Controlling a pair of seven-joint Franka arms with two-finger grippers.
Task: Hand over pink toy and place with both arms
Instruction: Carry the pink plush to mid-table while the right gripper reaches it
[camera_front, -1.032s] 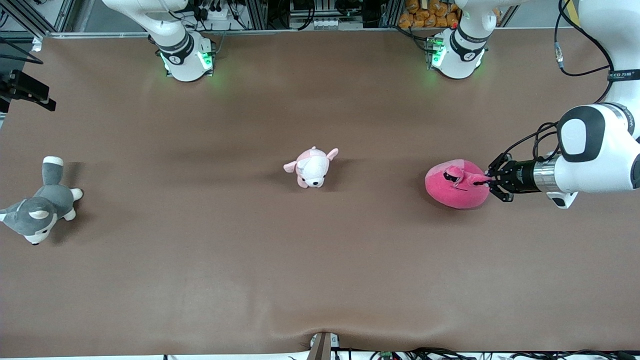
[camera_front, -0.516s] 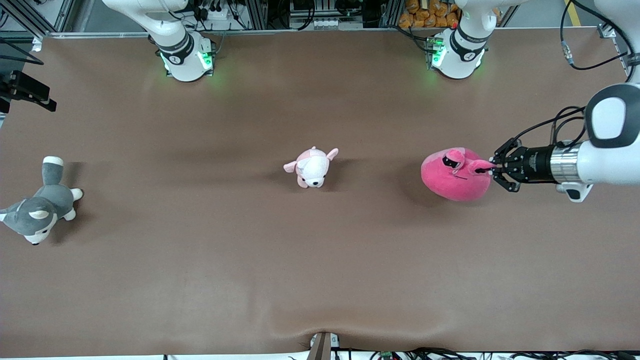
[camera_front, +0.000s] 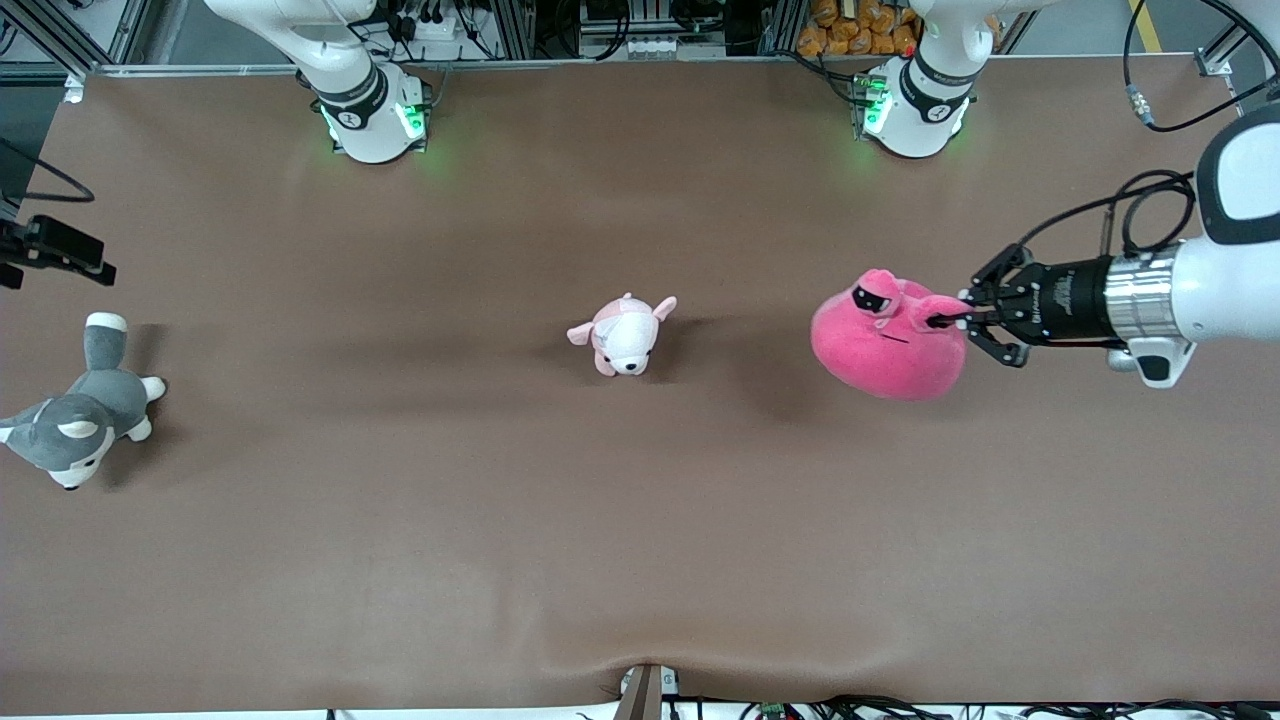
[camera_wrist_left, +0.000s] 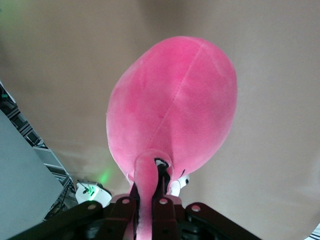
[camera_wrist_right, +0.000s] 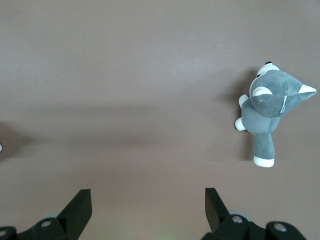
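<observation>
The pink toy is a round hot-pink plush with two stalks and black half-lidded eyes. It hangs in the air over the table toward the left arm's end, its shadow on the cloth beneath. My left gripper is shut on one stalk and holds the toy sideways. In the left wrist view the toy's body hangs in front of the left gripper, with the stalk pinched between the fingers. My right gripper is up over the right arm's end of the table, above the husky. In the right wrist view it is open and empty.
A small pale pink-and-white puppy plush lies at the table's middle. A grey-and-white husky plush lies at the right arm's end and shows in the right wrist view. The brown cloth covers the table.
My left gripper has lifted the pink toy off the table and carried it a little toward the middle. My right gripper has shifted closer over the husky.
</observation>
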